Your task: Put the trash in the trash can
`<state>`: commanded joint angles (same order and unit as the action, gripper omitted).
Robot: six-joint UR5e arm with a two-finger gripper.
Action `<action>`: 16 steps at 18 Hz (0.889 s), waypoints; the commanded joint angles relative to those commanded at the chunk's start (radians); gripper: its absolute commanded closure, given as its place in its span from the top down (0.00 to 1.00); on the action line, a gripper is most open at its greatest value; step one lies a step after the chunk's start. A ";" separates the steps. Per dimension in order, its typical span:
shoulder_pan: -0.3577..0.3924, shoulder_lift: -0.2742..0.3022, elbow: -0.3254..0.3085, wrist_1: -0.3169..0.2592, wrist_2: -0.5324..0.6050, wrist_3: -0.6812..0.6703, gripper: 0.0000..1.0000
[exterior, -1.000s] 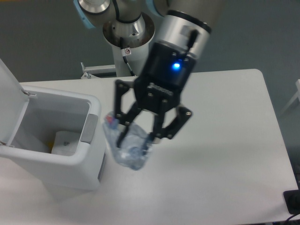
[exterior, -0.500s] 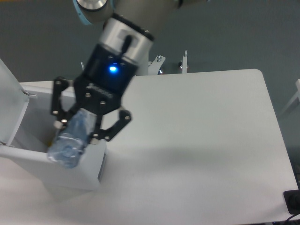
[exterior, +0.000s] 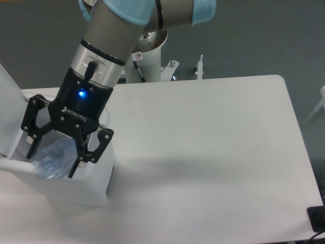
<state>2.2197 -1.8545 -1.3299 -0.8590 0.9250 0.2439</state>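
Clear, crushed plastic is showing between the black fingers of the gripper (exterior: 51,160), where we are seeing the water bottle (exterior: 52,161) over the open mouth of the trash can (exterior: 94,185). We are reading the gripper as letting go of the bottle: one finger (exterior: 31,145) is lying along its left side and the other finger (exterior: 83,155) along its right side, with the bottle blurred in the gap. A blue light is glowing on the gripper's black body. The white bin is standing at the left end of the white table (exterior: 213,152), and its flip lid (exterior: 9,114) is standing raised at the far left edge of the view. The arm (exterior: 114,40), silver-grey with pale blue joint caps, is reaching down from the top of the view toward the bin and is covering most of its opening, so we are not able to tell what is lying inside. The arm's mounting post (exterior: 147,56) is rising behind the table's far edge. A dark object (exterior: 317,218) is showing at the lower right corner.
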 joint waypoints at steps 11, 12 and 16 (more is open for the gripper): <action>0.351 -0.026 -0.144 -0.008 0.006 0.115 1.00; 0.360 -0.034 -0.147 -0.009 0.008 0.150 1.00; 0.367 -0.100 -0.134 -0.012 0.052 0.225 1.00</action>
<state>2.5862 -1.9541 -1.4634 -0.8713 0.9768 0.4691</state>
